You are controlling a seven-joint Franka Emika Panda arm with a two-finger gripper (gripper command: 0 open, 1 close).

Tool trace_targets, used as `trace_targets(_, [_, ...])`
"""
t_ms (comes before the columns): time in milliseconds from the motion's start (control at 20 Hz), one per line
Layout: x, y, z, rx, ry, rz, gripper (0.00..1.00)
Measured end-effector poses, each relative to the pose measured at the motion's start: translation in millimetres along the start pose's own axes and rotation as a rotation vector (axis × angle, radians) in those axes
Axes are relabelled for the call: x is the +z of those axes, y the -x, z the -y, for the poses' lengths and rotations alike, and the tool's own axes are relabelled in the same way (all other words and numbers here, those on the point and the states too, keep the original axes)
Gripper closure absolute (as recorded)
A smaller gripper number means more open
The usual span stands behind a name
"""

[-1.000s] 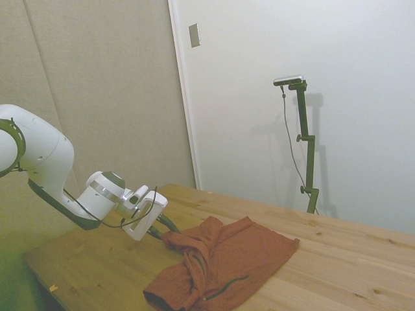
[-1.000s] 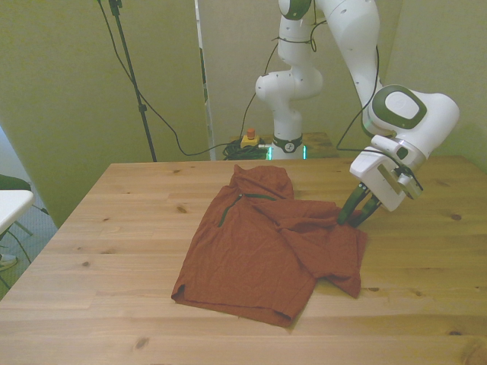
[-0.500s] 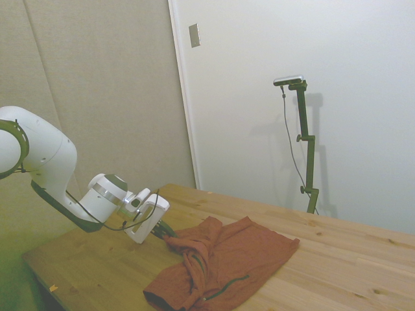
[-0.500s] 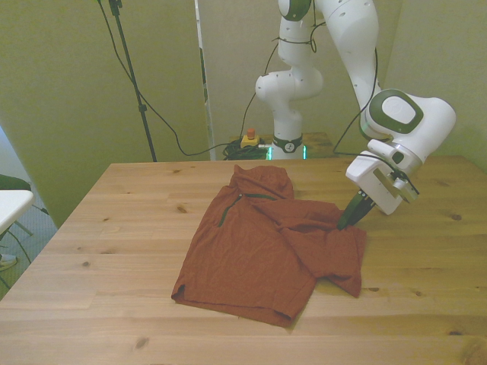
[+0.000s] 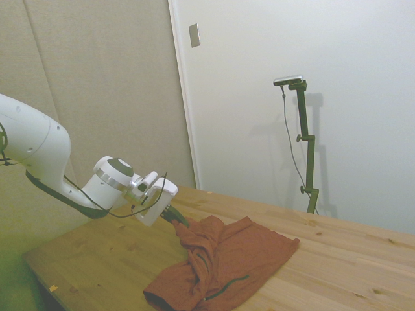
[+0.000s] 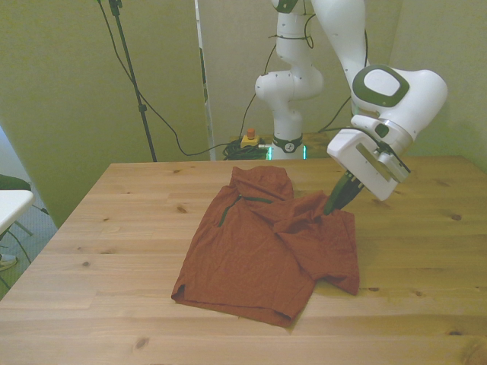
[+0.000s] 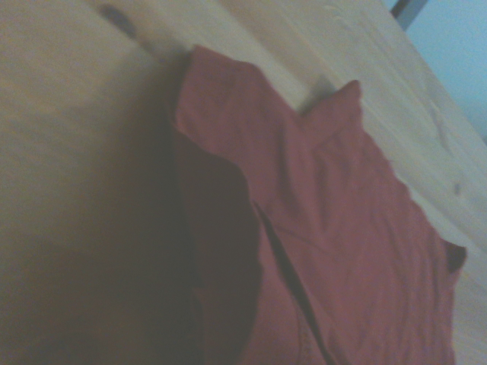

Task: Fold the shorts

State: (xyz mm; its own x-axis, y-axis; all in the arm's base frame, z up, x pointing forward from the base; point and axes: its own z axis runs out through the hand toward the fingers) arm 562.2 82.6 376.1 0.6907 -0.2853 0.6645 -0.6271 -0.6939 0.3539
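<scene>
I see a pale wooden table (image 6: pixel 114 251) set against plain walls, with a white wall behind it in the side view. The shorts (image 6: pixel 262 255) (image 5: pixel 224 269) (image 7: pixel 327 228) lie on the middle of the table, rust-red and rumpled. In the front view their long axis runs diagonally, from a narrow end near the table's far edge down toward the near edge on the front view's left, and a thin dark line crosses the far part. On the front view's right, one edge of the cloth is drawn up off the wood into a small peak. My gripper (image 6: pixel 333 204) (image 5: pixel 179 221) sits right at that peak, its dark fingers pressed together on the raised fabric, so I read it as clamped on the shorts. The wrist view shows creased red cloth with shadow beneath the lifted fold.
</scene>
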Motion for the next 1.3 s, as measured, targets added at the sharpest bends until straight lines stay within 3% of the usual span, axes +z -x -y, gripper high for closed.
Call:
trace_targets(250, [26.2,-60.2,-38.1,0.089,0.001,0.017,1.00])
trace_targets(850, [77.9,-115.1,-88.5,0.179,0.031,0.059,1.00])
trace_targets(1300, [115.5,-151.3,-83.2,0.195,0.029,0.099,1.00])
